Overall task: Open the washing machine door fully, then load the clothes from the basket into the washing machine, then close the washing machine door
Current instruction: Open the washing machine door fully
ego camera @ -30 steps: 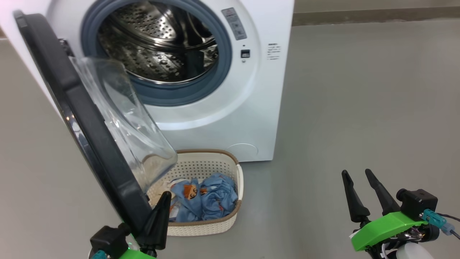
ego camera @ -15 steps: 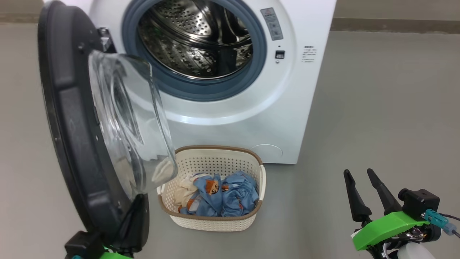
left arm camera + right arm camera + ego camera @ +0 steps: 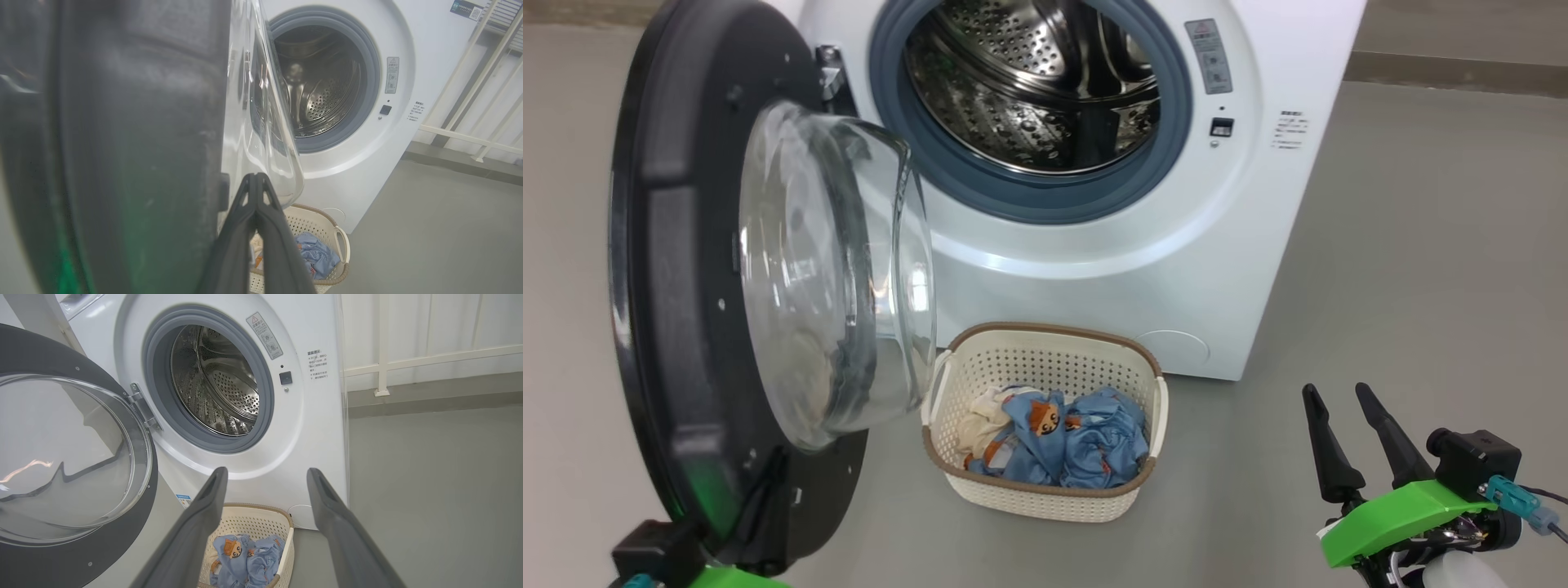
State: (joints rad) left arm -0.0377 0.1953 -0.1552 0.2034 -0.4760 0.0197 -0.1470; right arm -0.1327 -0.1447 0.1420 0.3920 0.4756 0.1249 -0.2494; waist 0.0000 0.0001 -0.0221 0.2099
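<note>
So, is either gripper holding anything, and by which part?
Nothing is held. The left gripper is shut empty beside the washing machine door's lower inner rim; the right gripper is open and empty.

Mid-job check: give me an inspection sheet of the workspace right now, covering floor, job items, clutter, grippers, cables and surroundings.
Surface: smooth grey floor.
Job's things: washing machine door swung wide open; washing machine drum has no garments visible; clothes lie in the basket, on the floor before the machine.
Clutter: nothing seen.
Grippers: left gripper shut, beside the door's lower rim, contact unclear; right gripper open, holding nothing.
Cables: teal connector with lead at the right wrist.
Surroundings: white railing behind.
</note>
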